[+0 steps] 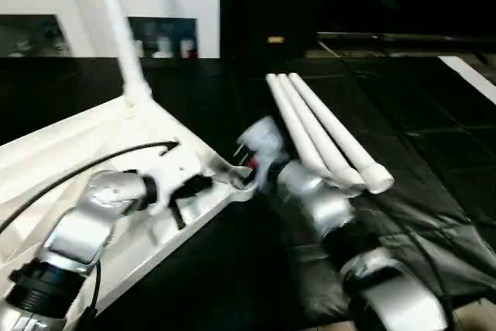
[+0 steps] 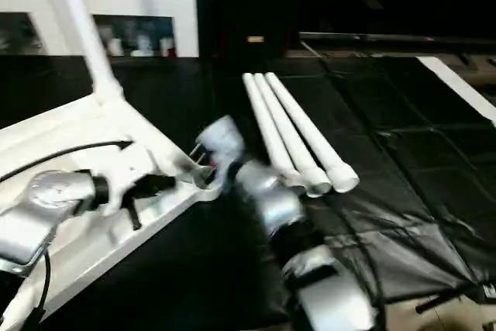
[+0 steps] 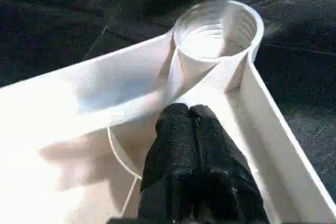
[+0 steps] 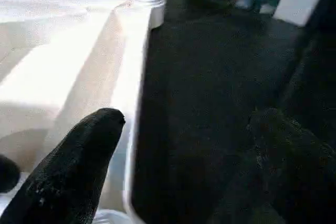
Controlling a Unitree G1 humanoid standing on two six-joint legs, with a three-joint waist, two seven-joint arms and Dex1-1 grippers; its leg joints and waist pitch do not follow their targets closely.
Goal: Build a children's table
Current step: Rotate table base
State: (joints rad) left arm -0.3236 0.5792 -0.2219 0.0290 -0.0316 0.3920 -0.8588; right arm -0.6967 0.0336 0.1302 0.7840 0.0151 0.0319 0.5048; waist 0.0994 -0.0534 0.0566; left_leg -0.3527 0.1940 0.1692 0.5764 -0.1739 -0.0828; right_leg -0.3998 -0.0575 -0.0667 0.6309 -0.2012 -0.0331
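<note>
A: Any writing or labels you can read?

B: None legible. The table top (image 1: 101, 160) lies underside up on the black mat (image 1: 434, 168), with one leg (image 1: 120, 29) standing upright in its far corner.

A: And the other legs?

B: Three spare legs (image 1: 318, 129) lie side by side on the mat, right of the top, running from far to near.

A: The grippers?

B: The left gripper (image 3: 190, 116) is pressed together, empty, over the ribs by the near corner socket (image 3: 218, 27). The right gripper (image 4: 184, 124) is spread wide astride the top's edge, empty. Open mat lies beyond.
</note>
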